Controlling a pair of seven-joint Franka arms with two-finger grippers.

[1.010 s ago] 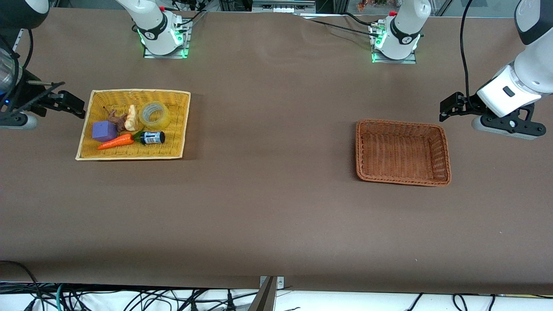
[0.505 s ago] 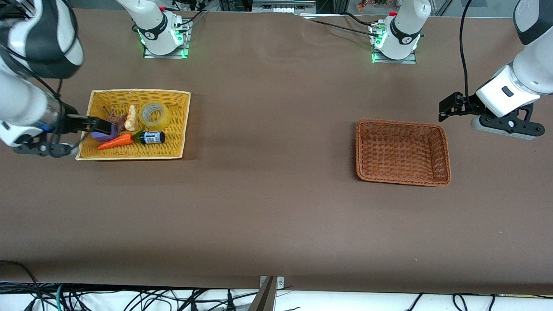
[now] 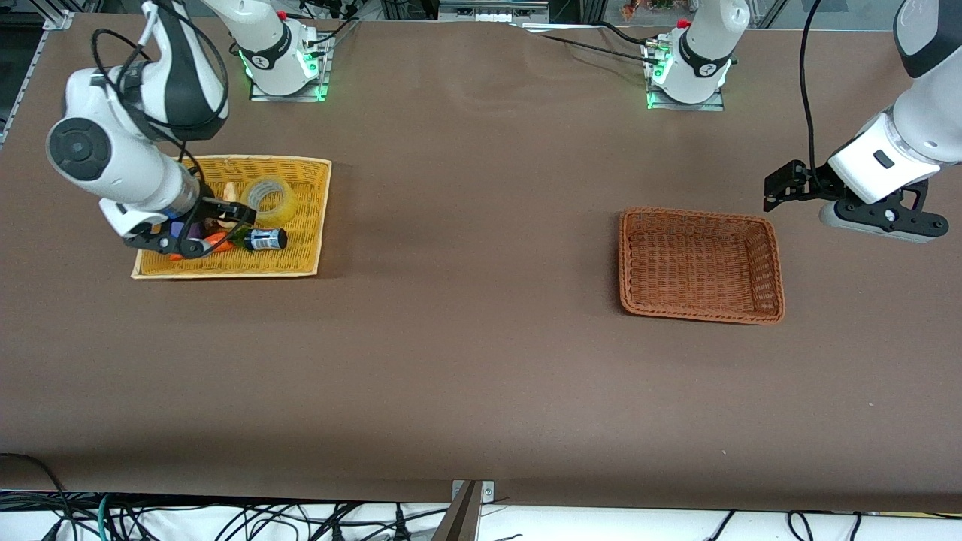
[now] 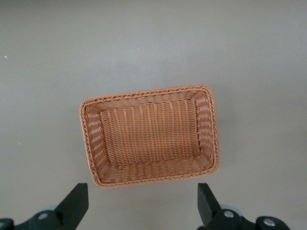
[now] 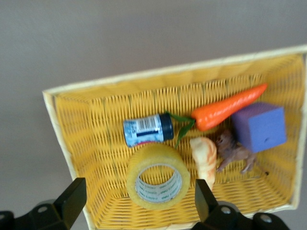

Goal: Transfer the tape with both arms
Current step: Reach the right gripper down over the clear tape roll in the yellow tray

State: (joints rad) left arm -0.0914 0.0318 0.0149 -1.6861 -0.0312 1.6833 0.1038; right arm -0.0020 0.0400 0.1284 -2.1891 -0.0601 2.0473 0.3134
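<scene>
Brown cloth covered the desk (image 3: 481, 361) from end to end. Toward the right arm's end sat a yellow basket (image 3: 308, 248), and in it lay the tape (image 3: 270, 200), resting on its side just beside a pale, lumpy piece (image 3: 230, 194) and a small brown figure (image 5: 234, 151). Nearer the front camera than the tape lay a dark bottle (image 3: 262, 240) with a blue-white label, a toy carrot (image 5: 229, 107) and a purple block (image 5: 259, 126). The right gripper (image 3: 201, 229) hung over that basket, above the carrot and block, its jaws spread wide and holding nothing; in the right wrist view the tape (image 5: 159, 176) showed between the two fingers (image 5: 72, 195) but below them, untouched. Toward the left arm's end stood a brown basket (image 3: 774, 293). The left gripper (image 3: 782, 187) waited in the air just beside it, toward that end of the desk, jaws parted and holding nothing.
</scene>
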